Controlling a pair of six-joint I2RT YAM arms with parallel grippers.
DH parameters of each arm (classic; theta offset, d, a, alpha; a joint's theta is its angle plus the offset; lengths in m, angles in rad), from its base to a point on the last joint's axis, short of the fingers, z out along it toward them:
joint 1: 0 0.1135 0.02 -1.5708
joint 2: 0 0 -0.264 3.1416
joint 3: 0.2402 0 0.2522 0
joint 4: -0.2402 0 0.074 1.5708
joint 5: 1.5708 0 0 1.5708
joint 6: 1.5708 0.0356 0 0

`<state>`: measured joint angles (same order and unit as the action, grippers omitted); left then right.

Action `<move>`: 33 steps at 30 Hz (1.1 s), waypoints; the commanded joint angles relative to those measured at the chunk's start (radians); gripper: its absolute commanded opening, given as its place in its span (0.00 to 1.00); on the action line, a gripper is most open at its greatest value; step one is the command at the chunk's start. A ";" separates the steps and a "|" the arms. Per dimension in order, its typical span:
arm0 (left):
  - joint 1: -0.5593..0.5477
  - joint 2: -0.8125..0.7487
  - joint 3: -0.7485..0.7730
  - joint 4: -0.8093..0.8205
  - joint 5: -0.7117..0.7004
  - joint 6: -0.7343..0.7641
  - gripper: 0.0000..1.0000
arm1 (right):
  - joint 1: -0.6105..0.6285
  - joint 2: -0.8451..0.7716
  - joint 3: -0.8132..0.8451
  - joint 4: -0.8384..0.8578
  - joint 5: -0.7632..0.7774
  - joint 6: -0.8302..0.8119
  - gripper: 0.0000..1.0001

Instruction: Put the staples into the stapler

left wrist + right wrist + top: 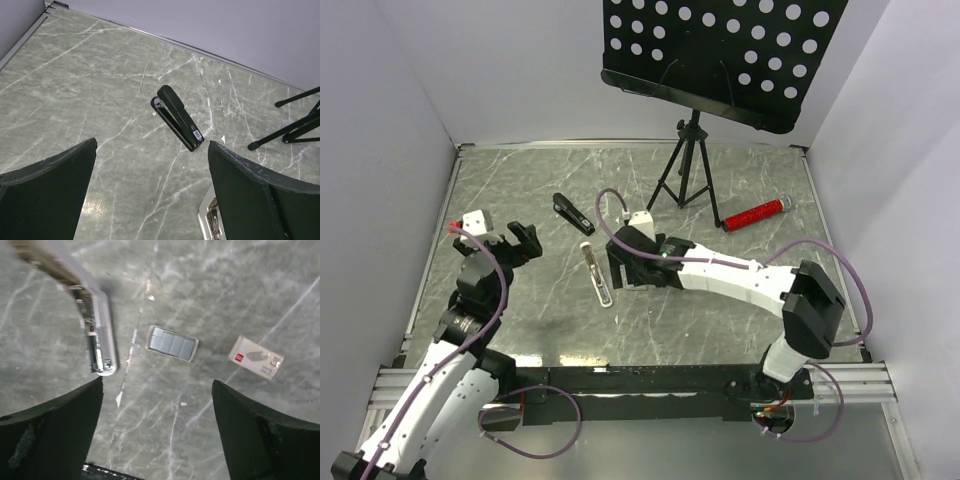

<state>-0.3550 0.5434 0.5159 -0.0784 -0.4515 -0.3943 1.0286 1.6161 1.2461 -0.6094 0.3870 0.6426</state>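
Marble-grey table: staples [171, 343] lie flat near the open stapler [95, 335]. Probably light, stiff, slippery and snappable; pinch across the long edges. Right gripper [156, 389] and left gripper [152, 150] are spread wide, empty.

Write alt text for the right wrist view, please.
A small silvery-grey rectangular strip of staples lies flat on the grey-green marbled table, beyond the open, empty right tool. An opened silver metal stapler lies left of it in the picture, a small tan-and-white box right of it, none touching.
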 commanded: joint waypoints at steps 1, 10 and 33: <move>-0.006 0.000 -0.011 0.101 -0.029 0.014 0.97 | -0.073 0.068 0.087 -0.162 -0.094 0.106 0.86; -0.047 -0.029 -0.014 0.106 -0.087 0.031 0.97 | -0.098 0.266 0.259 -0.231 -0.141 0.115 0.56; -0.082 -0.053 -0.020 0.111 -0.089 0.054 0.97 | -0.111 0.424 0.319 -0.248 -0.142 0.160 0.30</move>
<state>-0.4332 0.4992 0.4973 -0.0109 -0.5297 -0.3550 0.9241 2.0266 1.5410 -0.8524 0.2424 0.7891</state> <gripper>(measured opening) 0.969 0.305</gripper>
